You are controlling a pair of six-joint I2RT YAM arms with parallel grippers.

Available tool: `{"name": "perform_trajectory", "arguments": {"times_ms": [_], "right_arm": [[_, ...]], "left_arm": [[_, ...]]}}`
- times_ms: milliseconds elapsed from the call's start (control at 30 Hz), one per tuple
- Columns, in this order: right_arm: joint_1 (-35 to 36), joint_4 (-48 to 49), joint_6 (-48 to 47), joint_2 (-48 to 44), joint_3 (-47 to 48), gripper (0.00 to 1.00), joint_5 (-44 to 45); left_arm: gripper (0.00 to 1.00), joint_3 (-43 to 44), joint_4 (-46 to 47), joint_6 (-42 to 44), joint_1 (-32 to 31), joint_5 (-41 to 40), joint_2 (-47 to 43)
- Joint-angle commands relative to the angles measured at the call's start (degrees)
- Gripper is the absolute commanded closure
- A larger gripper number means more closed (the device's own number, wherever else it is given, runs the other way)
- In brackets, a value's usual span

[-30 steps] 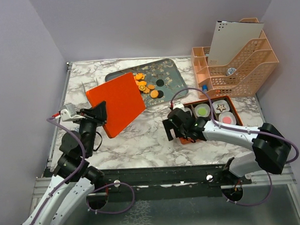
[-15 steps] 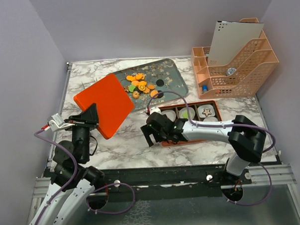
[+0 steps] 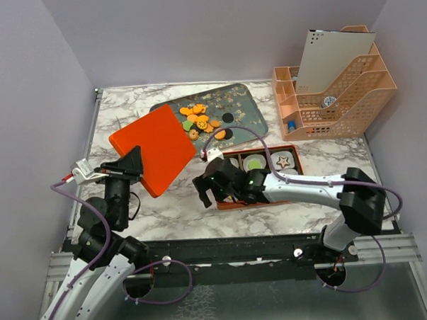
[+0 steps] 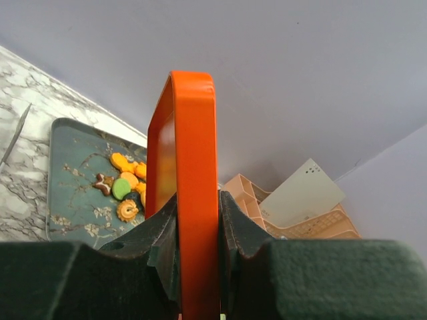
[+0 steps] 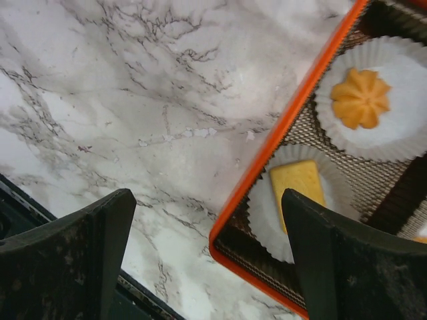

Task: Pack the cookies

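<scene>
At twelve o'clock, small mixed-colour cookies litter a grey-green patterned tray; others fill white paper cups in an orange rectangular tin. Left gripper clamps a flat orange lid; right gripper gapes wide.

Marble-patterned table, plain lilac walls
</scene>
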Motion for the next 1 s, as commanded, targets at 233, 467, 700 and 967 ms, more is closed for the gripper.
{"name": "perform_trajectory", "arguments": {"times_ms": [233,467,700,967], "right_arm": [[-7.21,-2.76,-2.96,-22.71,-12.83,0.00,10.37],[-15.40,-1.04,-2.29,-39.49,-22.08,0.00,9.96],[-24.86,2.12,-2.30,-46.17,-27.25,0.00,1.21],[-36.47,4.26,-1.77,-47.23,-26.64,0.00,-7.11]], "left_arm": [[1.00,2.59,9.39,-6.18,0.07,9.65,7.69],[1.00,7.13,13.61,-10.31,0.08,14.94,14.76],[1.00,6.14,20.50,-20.63,0.06,24.66,24.50],[1.00,2.80,32.16,-29.32,-2.26,28.36,32.69]]}}
